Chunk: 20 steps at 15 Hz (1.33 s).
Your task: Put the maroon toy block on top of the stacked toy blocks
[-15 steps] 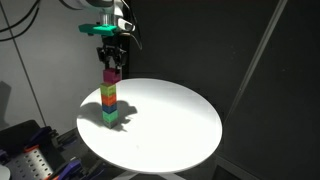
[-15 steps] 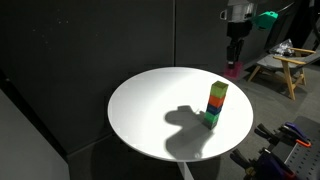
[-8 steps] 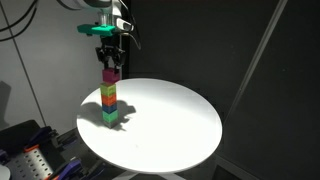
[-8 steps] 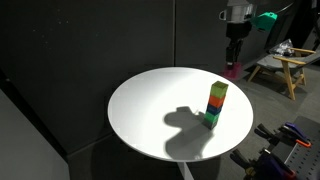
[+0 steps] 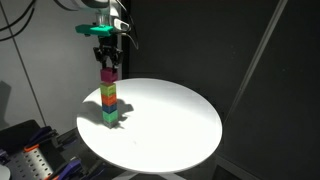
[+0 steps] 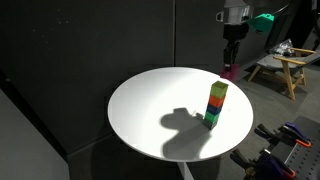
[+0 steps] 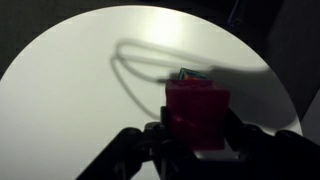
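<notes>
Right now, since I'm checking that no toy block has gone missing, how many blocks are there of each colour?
maroon block, held in the pincer: 1
yellow-green block, top of the stack: 1
red block: 1
blue block: 1
teal-green block, bottom of the stack: 1
Total: 5 blocks

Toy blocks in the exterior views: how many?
5. The maroon toy block is in the gripper, above the column. Four make up the stacked toy blocks on the white table: yellow-green, red, blue, teal, top down. More could be hidden.
</notes>
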### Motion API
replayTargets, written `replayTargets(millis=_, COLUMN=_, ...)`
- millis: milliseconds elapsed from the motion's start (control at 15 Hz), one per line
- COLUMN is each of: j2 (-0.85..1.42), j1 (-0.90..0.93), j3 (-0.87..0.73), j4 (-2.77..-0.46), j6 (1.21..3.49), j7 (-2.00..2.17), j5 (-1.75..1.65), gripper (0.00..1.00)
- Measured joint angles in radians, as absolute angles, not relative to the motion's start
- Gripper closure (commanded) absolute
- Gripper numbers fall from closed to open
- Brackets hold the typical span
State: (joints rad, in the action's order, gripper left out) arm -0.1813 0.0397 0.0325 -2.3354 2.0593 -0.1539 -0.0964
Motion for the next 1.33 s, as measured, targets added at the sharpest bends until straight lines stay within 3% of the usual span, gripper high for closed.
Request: replayTargets(millis=1333, j2=-0.111, j1=0.061, j3=0.068, j4=-2.310, j6=2.103, j7=-0.097, j5=-0.096, gripper=0.72)
